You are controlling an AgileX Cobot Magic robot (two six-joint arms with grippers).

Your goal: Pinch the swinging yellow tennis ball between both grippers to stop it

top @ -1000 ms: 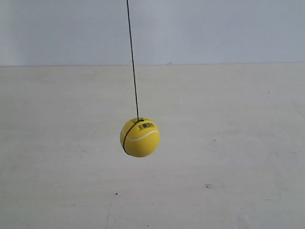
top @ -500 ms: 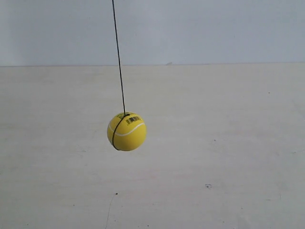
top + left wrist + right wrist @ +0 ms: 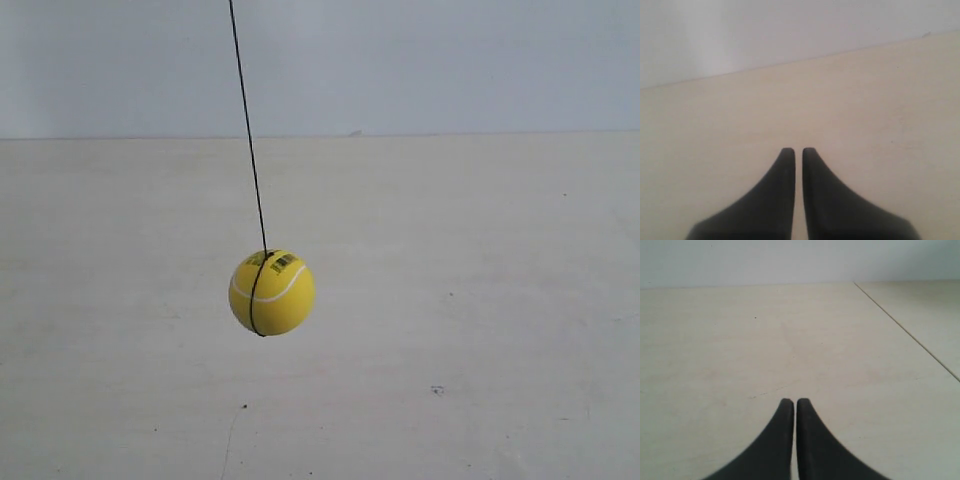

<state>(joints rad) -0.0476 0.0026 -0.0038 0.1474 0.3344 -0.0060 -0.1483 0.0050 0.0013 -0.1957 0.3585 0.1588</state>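
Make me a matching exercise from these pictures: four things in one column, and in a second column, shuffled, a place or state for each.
Column one:
1. tennis ball
2. string
3. left gripper
4. black label

Column two:
A. fingers together, nothing between them
B. yellow, hanging clear of the table
C. printed near the ball's top
D. thin and dark, running up out of the exterior view

Pairs: 1-B, 2-D, 3-A, 4-C.
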